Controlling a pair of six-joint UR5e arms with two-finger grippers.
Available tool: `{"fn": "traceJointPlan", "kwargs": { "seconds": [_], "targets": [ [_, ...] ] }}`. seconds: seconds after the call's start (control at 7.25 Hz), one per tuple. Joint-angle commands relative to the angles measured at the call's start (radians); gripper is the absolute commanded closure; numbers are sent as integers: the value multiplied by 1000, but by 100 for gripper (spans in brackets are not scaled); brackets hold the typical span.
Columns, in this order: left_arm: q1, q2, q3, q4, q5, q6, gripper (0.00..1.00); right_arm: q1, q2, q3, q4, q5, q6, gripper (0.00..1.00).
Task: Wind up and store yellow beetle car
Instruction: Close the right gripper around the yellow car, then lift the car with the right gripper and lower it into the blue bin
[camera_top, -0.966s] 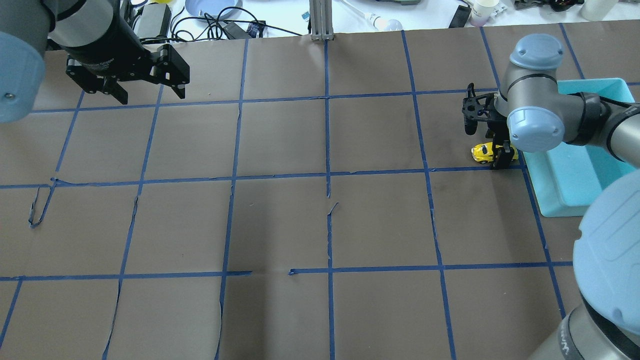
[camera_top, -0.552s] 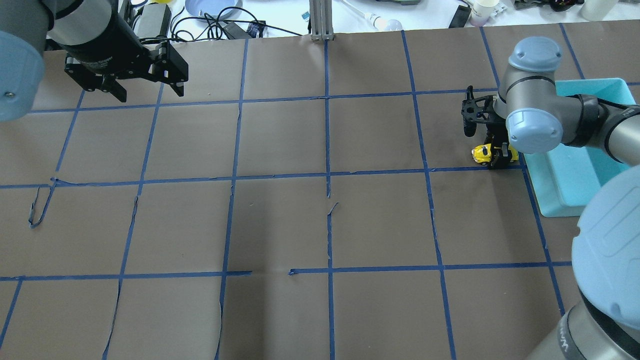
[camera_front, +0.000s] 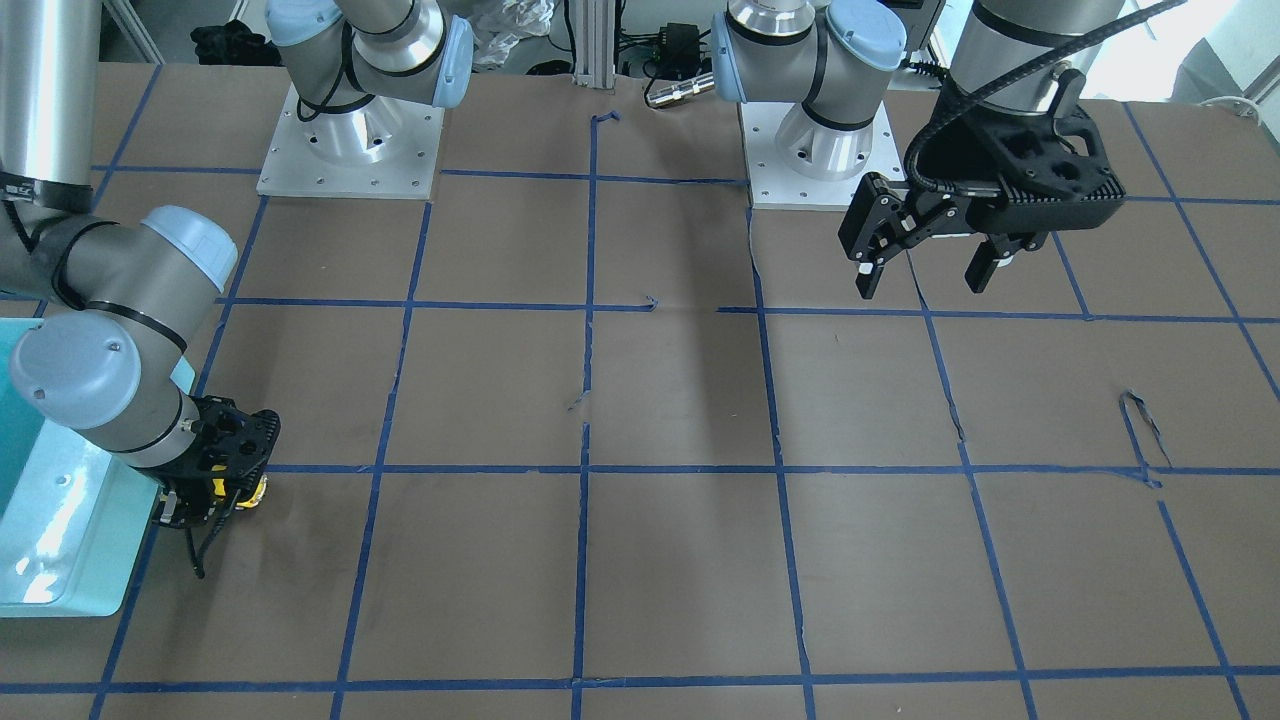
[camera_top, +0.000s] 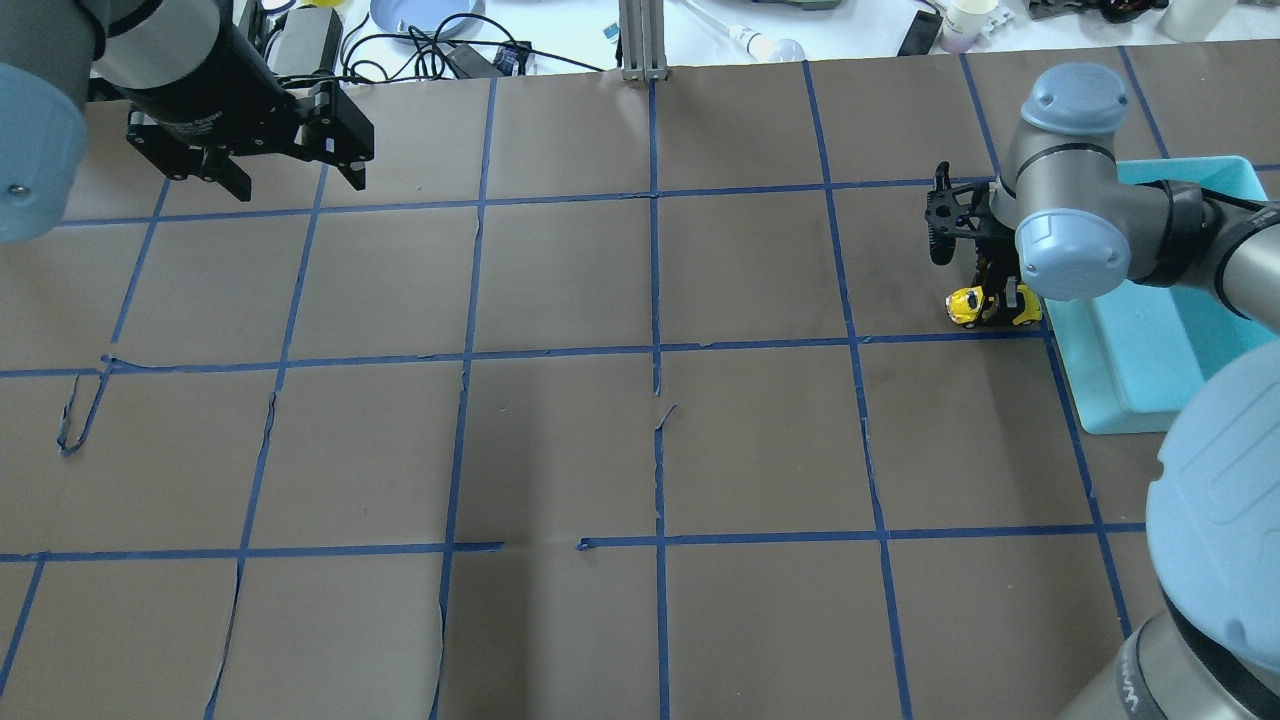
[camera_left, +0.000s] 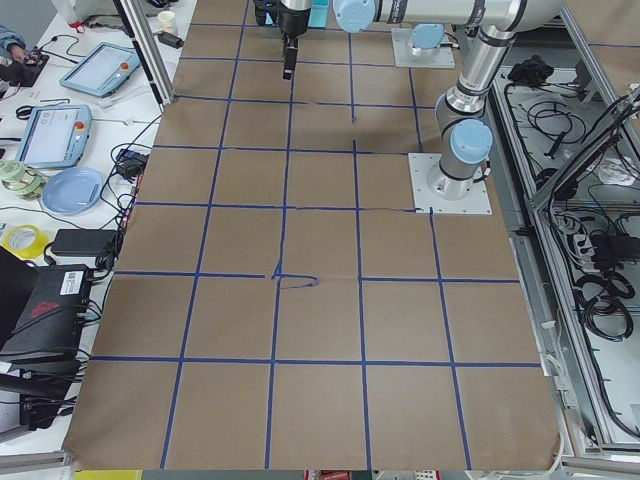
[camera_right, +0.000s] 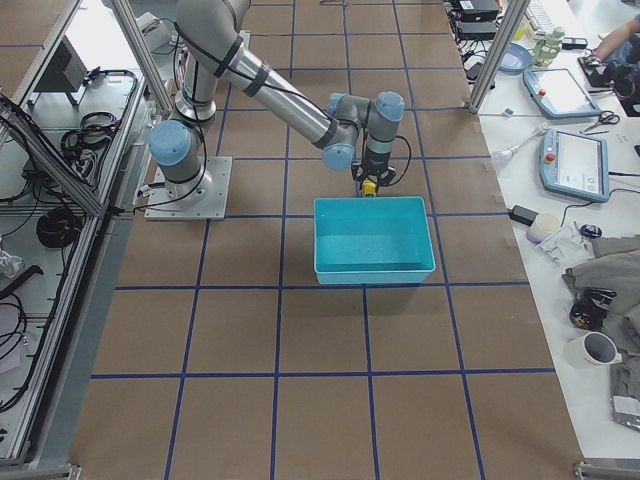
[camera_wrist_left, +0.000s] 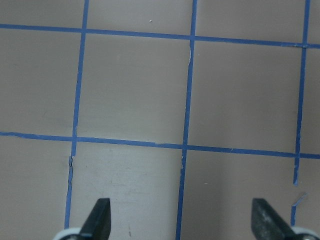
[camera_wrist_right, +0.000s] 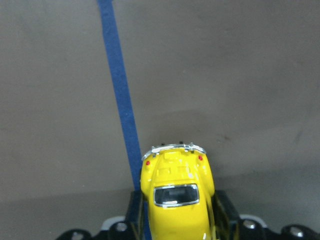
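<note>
The yellow beetle car (camera_wrist_right: 176, 195) sits between my right gripper's fingers, its rear end pointing away from the wrist camera. My right gripper (camera_top: 997, 303) is shut on the car (camera_top: 965, 304) at table level, right beside the middle of the teal bin's (camera_top: 1110, 405) left side. I cannot tell whether the wheels touch the paper. The car also shows in the front-facing view (camera_front: 252, 491) under the right gripper (camera_front: 215, 485), and in the exterior right view (camera_right: 368, 187). My left gripper (camera_top: 297, 182) is open and empty, hovering over the far left of the table (camera_front: 920, 285).
The teal bin (camera_front: 60, 590) stands at the table's right edge, and nothing shows in the part of it that is in view (camera_right: 372, 268). The brown paper has blue tape grid lines, with torn tape at the left (camera_top: 75, 420). Cables and clutter lie beyond the far edge.
My right gripper and the car have shifted very slightly toward the bin. My left gripper has drifted a little toward the far edge.
</note>
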Motion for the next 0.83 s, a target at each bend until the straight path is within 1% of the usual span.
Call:
{"fn": "traceJointPlan", "kwargs": {
  "seconds": [0.0, 0.14, 0.28, 0.41, 0.55, 0.69],
  "targets": [
    [-1, -2, 1, 3, 0, 1, 0, 46, -28, -54, 36, 42, 9, 100],
    [0, -2, 1, 3, -1, 1, 0, 82, -36, -104, 93, 31, 38, 100],
    [-1, 0, -2, 2, -1, 1, 0, 86, -68, -196, 245, 19, 54, 100],
    [-1, 0, -2, 2, -1, 2, 0, 78, -82, -301, 386, -37, 52, 100],
    [-1, 0, -2, 2, -1, 2, 0, 40, -93, -357, 430, -50, 37, 100],
    [-1, 0, 0, 3, -1, 2, 0, -36, -108, -357, 464, -47, -3, 100]
  ]
}}
